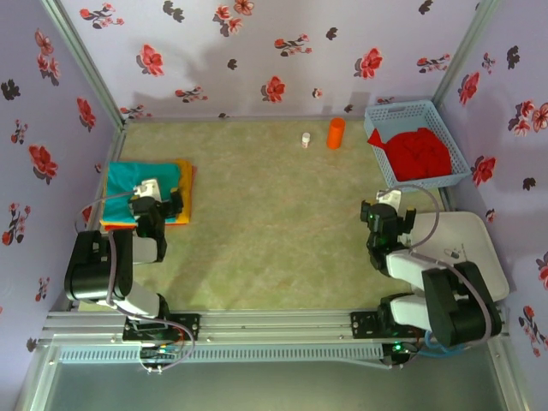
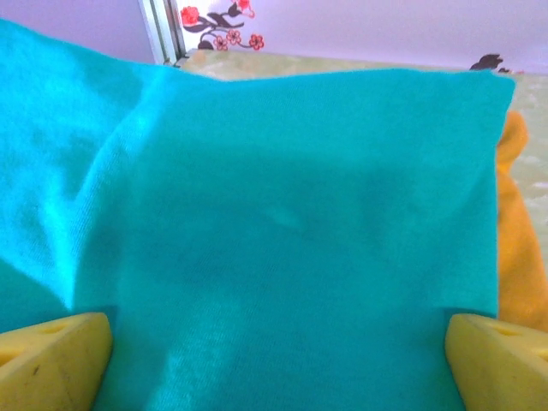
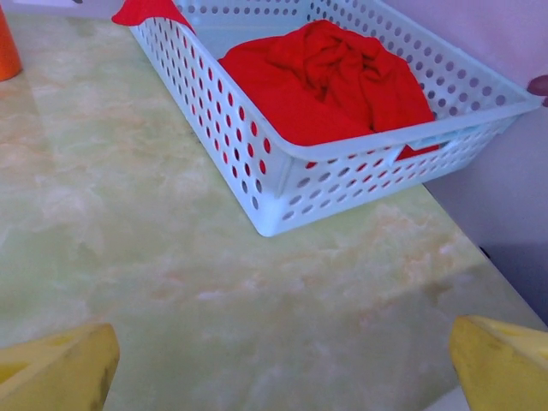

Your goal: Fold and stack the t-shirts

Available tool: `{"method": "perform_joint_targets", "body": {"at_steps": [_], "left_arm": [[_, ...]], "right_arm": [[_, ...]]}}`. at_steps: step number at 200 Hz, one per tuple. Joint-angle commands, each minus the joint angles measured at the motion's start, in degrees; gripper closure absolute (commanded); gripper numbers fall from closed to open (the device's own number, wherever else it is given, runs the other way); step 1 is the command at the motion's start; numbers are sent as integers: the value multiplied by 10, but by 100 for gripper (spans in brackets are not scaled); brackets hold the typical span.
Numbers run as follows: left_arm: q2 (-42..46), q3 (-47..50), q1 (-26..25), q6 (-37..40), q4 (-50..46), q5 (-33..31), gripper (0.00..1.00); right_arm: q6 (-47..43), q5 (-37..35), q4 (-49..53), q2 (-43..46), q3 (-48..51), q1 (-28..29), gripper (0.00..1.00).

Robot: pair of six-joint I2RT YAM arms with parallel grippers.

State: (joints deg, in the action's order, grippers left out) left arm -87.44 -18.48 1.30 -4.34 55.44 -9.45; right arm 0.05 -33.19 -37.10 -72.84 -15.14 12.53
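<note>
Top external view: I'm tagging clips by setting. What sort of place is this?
Probably a staged robot test booth: flower-papered walls box in a table, the left arm and right arm are bolted to a rail at its near edge, and a basket holds red t-shirts.

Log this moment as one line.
left hand: open over teal shirt | right hand: open over table | red shirts: in basket

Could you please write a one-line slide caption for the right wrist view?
Open right tool faces the light blue basket holding crumpled red t-shirts on the table.
</note>
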Motion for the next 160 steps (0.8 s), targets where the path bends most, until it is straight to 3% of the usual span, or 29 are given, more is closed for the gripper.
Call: {"method": "perform_joint_targets", "body": {"at_steps": [1,32,74,120,160], "left_arm": [[-8,-22,-7,0,-14,-21,0],[-9,-24,-11,3,-16,-28,0],[-9,-24,-11,3,-16,-28,0],[-9,-24,-11,3,-16,-28,0],[-9,-24,-12,3,-16,-28,0]], "right_arm": [[-21,25,-61,-40,-41,-7,0],[-9,71,-37,-75,-79,-7,0],[-24,79,17,-84,-106,-12,0],[9,135,-7,-40,-66,-37,0],[3,178,-38,-62,-70,-46,0]]}}
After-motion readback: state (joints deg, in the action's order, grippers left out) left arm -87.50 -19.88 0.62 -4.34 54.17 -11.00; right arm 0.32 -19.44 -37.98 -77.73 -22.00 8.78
